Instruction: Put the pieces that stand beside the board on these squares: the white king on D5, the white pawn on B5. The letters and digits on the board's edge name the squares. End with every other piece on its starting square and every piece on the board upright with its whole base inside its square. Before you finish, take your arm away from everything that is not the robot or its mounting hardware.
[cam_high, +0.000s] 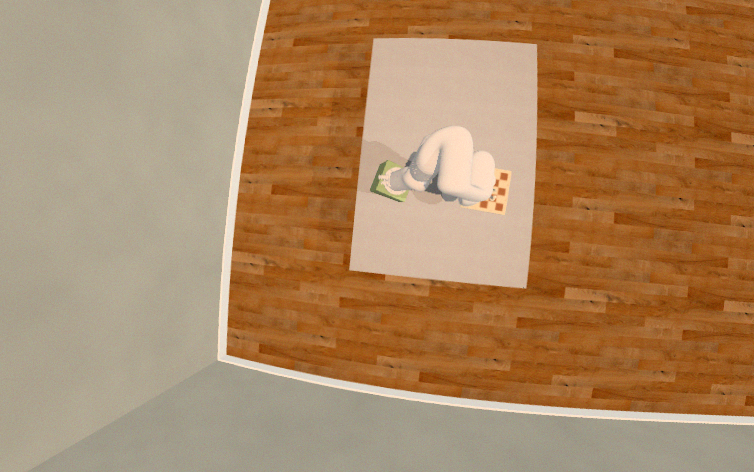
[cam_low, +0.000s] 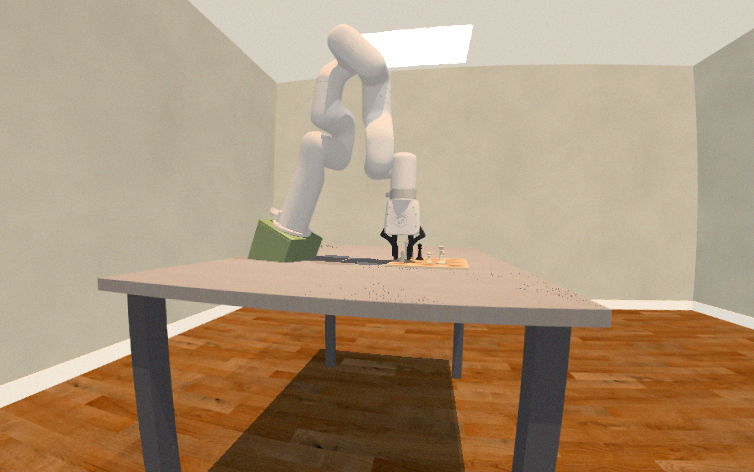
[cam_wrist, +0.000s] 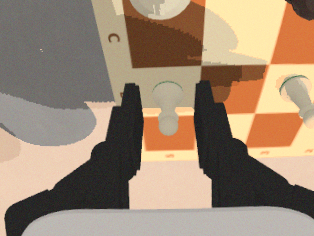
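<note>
The white pawn (cam_wrist: 168, 95) (cam_low: 402, 256) stands upright on the light square B5, in row B above the digit 5. In the wrist view its base looks inside the square. My gripper (cam_wrist: 167, 100) (cam_low: 402, 258) is partly open, with one finger on each side of the pawn and a gap on both sides. A larger white piece (cam_wrist: 160, 6), likely the white king, is cut off by the top edge of the wrist view, beyond the dark square C5. Its base and exact square cannot be told. The board (cam_high: 507, 192) (cam_low: 461, 267) is partly hidden under the arm.
Another white piece (cam_wrist: 296, 90) (cam_low: 429, 257) stands to the right on a light square in row B. A black piece (cam_wrist: 303, 7) (cam_low: 420, 252) and a taller white piece (cam_low: 441, 254) stand farther along the board. The green base block (cam_low: 283, 242) carries the arm.
</note>
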